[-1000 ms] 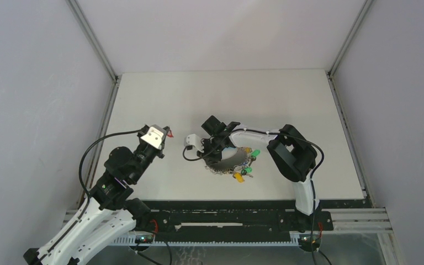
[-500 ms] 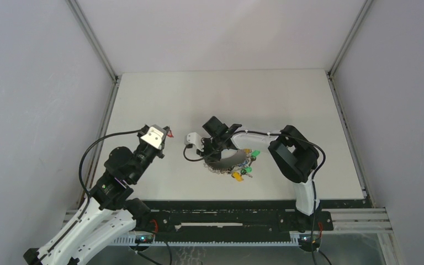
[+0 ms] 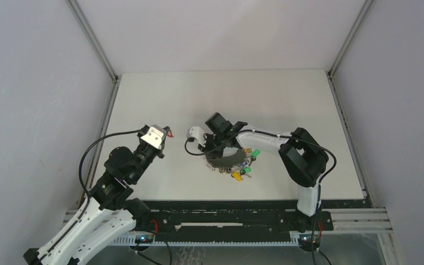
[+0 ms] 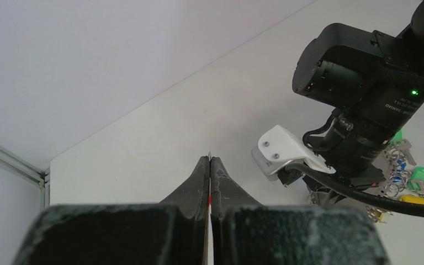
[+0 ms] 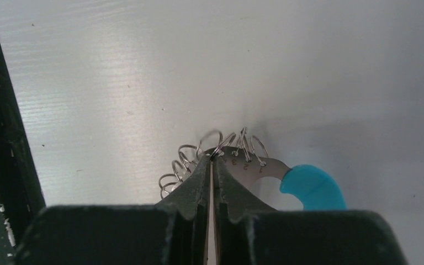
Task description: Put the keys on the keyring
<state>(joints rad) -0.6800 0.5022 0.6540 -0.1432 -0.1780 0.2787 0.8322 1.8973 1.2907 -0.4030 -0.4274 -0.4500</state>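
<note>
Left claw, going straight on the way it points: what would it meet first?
Nothing close: ahead of the left claw and its red-tagged key lies only bare table. The right arm's wrist sits off to the right, though depth is unclear.

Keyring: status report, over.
Left fingers shut on red-tagged key. Right fingers pinching keyring rim. Right wrist sits between key and ring.

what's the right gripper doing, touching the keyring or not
Touching. In the right wrist view the right gripper has its tips closed on the metal edge of the keyring.
</note>
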